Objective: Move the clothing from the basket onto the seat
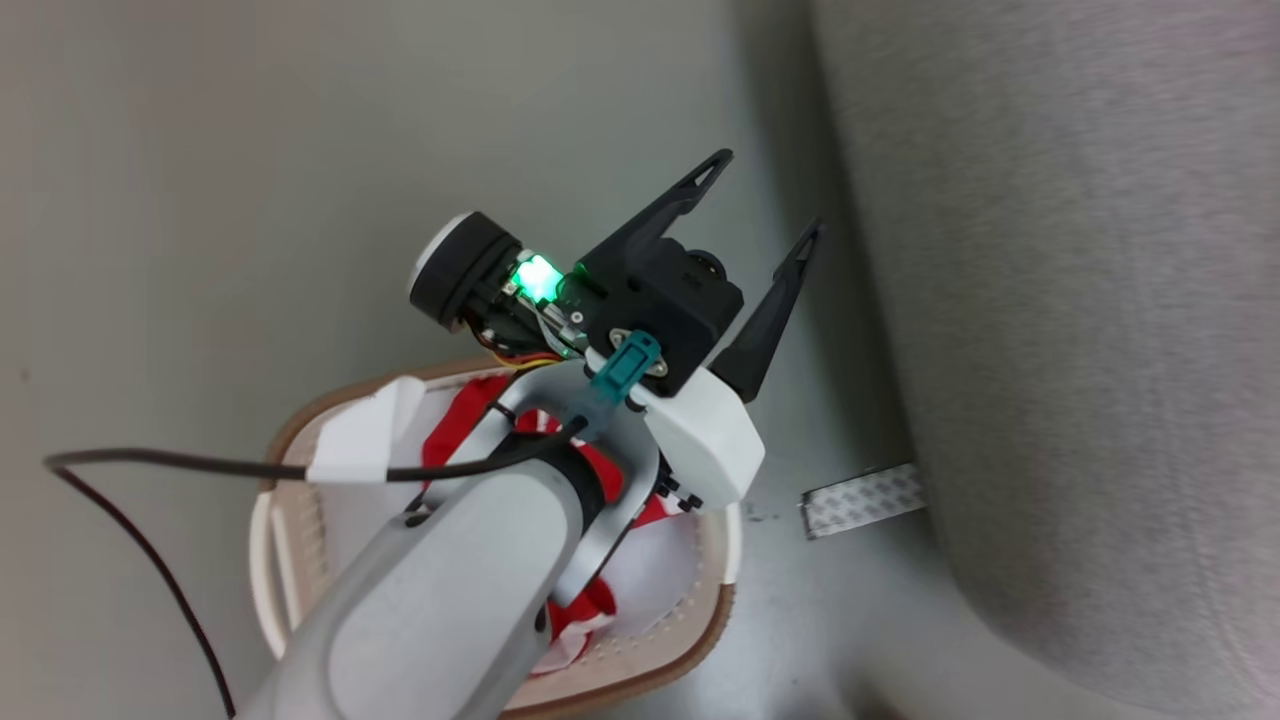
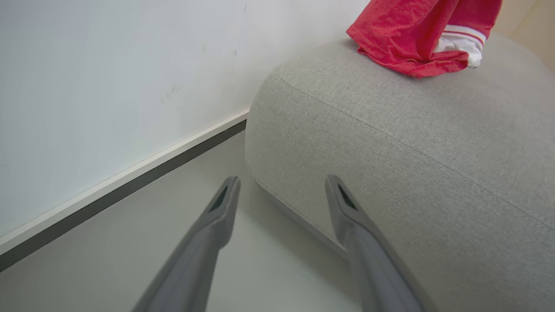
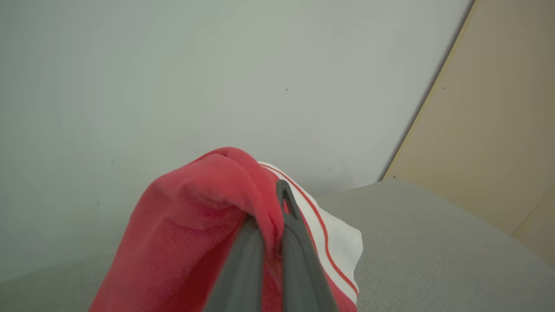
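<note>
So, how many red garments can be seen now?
2 at least: one garment pinched in the right gripper over the seat, red clothing in the basket; the left arm may hide more.

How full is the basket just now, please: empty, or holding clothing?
Not empty: red clothing lies inside the basket, visible in the head view. How much cannot be told, since the left arm covers part of it.

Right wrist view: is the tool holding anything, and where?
Yes: the right tool pinches a soft red garment with white bands by a bunched fold.
</note>
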Robot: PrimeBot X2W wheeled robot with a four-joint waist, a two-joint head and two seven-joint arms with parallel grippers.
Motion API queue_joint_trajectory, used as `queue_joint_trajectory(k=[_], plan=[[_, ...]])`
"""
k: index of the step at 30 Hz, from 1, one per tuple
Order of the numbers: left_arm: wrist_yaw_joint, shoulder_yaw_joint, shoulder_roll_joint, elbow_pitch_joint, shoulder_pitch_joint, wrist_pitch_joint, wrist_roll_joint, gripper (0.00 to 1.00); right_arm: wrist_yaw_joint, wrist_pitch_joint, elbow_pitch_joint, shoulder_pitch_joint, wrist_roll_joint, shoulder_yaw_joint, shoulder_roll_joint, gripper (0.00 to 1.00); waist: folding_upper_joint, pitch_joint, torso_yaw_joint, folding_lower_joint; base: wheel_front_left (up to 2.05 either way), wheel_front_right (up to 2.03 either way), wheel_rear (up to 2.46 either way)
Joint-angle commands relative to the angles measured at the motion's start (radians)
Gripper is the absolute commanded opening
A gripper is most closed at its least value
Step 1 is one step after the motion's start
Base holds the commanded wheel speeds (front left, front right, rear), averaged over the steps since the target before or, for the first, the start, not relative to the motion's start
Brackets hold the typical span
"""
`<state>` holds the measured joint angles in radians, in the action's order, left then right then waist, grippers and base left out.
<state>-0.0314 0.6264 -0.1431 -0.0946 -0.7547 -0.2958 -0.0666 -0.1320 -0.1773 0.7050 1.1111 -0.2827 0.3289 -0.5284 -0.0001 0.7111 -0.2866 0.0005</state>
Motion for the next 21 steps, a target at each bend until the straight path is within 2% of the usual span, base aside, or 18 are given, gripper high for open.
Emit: queue_joint_trajectory(k=[1, 7, 8, 9, 10, 11, 12, 15, 21], plan=[[-0.006, -0.002, 0.001, 0.013, -0.009, 0.014, 0.003, 1.0, 0.002, -0.016, 0.054, 0.011, 0.03, 0.019, 0.032, 0.0, 0.0001, 0.055, 0.057, -0.0005, 0.0, 0.0, 0.0], [-0.018, -0.008, -0.009, 0.069, 0.025, 0.061, -0.016, 1.0, 0.003, -0.065, 0.198, -0.051, 0.104, 0.047, 0.131, 0.0, 0.0001, 0.018, 0.062, -0.0005, 0.0, 0.0, 0.0], [-0.018, -0.011, -0.014, 0.081, 0.03, 0.071, -0.017, 1.0, 0.003, -0.069, 0.21, -0.06, 0.115, 0.042, 0.151, 0.03, 0.0001, 0.006, 0.061, -0.0005, 0.0, 0.0, 0.0], [-0.021, -0.016, -0.016, 0.091, 0.036, 0.084, -0.021, 1.0, 0.003, -0.074, 0.222, -0.07, 0.117, 0.033, 0.175, 0.27, 0.0001, -0.008, 0.061, -0.0005, 0.0, 0.0, 0.0], [-0.027, -0.02, -0.02, 0.104, 0.043, 0.095, -0.026, 1.0, 0.003, -0.076, 0.232, -0.082, 0.115, 0.027, 0.191, 0.43, 0.0001, -0.023, 0.06, -0.0005, 0.0, 0.0, 0.0], [-0.031, -0.025, -0.023, 0.116, 0.05, 0.109, -0.029, 1.0, 0.003, -0.081, 0.231, -0.096, 0.117, 0.021, 0.194, 0.75, 0.0001, -0.042, 0.06, -0.0005, 0.0, 0.0, 0.0], [-0.038, -0.03, -0.022, 0.125, 0.056, 0.118, -0.034, 1.0, 0.003, -0.082, 0.223, -0.108, 0.118, 0.016, 0.195, 1.0, 0.0001, -0.06, 0.06, -0.0005, 0.0, 0.0, 0.0], [-0.049, -0.047, -0.025, 0.156, 0.083, 0.162, -0.055, 1.0, 0.003, -0.087, 0.171, -0.157, 0.117, 0.002, 0.207, 1.0, 0.0001, -0.129, 0.067, -0.0005, 0.0, 0.0, 0.0], [-0.095, -0.093, -0.029, 0.219, 0.174, 0.254, -0.103, 1.0, 0.003, -0.086, -0.056, -0.348, 0.132, -0.044, 0.238, 1.0, 0.0001, -0.298, 0.093, -0.0005, 0.0, 0.0, 0.0]])
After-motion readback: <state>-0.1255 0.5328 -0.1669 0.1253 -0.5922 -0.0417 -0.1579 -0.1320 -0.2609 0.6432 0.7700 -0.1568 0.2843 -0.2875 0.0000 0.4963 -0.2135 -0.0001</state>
